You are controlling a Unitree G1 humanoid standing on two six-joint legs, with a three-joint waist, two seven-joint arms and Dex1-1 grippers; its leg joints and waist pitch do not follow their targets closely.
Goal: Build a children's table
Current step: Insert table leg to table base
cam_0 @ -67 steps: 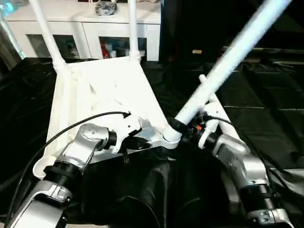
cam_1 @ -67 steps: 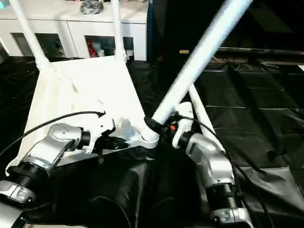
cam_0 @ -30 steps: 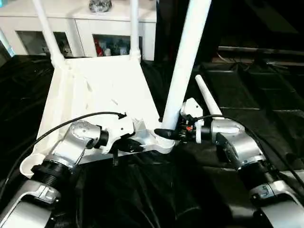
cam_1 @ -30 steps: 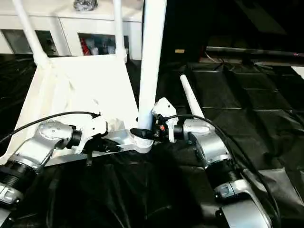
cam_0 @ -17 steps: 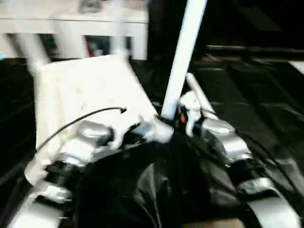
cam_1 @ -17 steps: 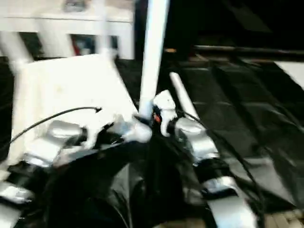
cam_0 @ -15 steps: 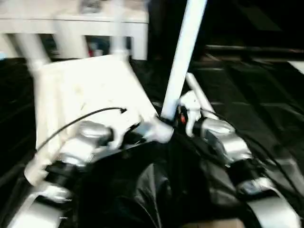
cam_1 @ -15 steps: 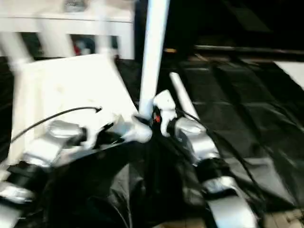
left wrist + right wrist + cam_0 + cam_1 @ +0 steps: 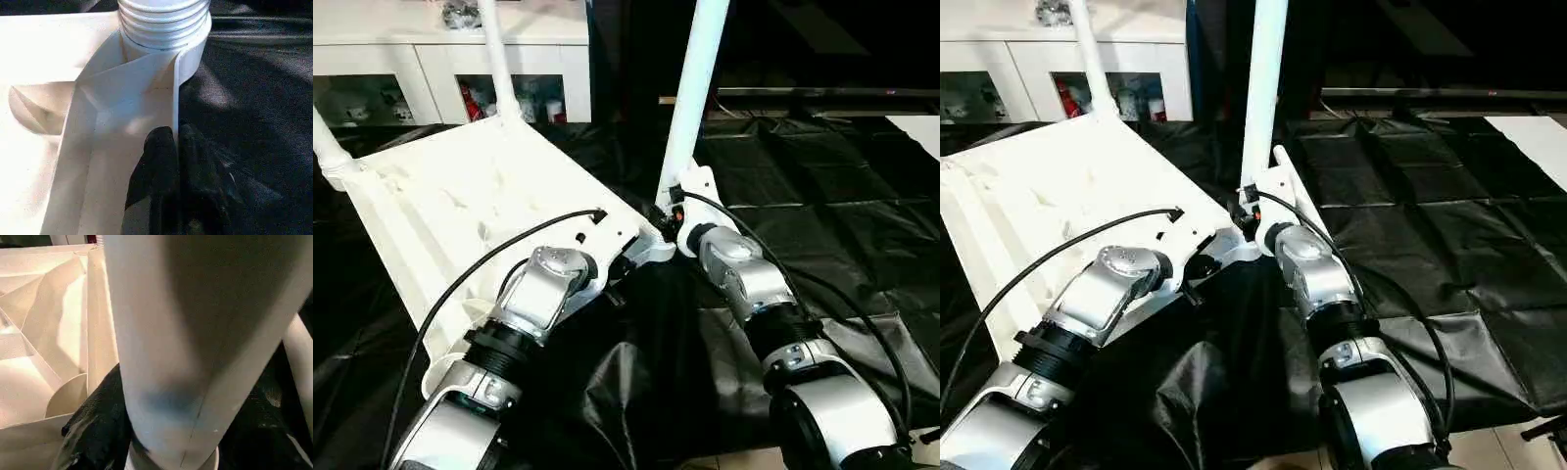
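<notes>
Right gripper (image 9: 668,210) clamped round the leg (image 9: 693,96) at its base; left gripper (image 9: 175,147) pinched on the tabletop (image 9: 460,211) rim at the near corner socket (image 9: 166,34). Upside-down tabletop lies at ten o'clock. Third leg going in; next, probably twisting it home.

1. Crinkled black plastic sheeting (image 9: 822,206) covers the whole work surface, bunched into folds at the near edge.
2. The white plastic rectangular tabletop (image 9: 460,211) lies ribbed underside up on the sheeting.
3. A loose white tapered leg (image 9: 1295,201) rests on the sheeting just beside it.
</notes>
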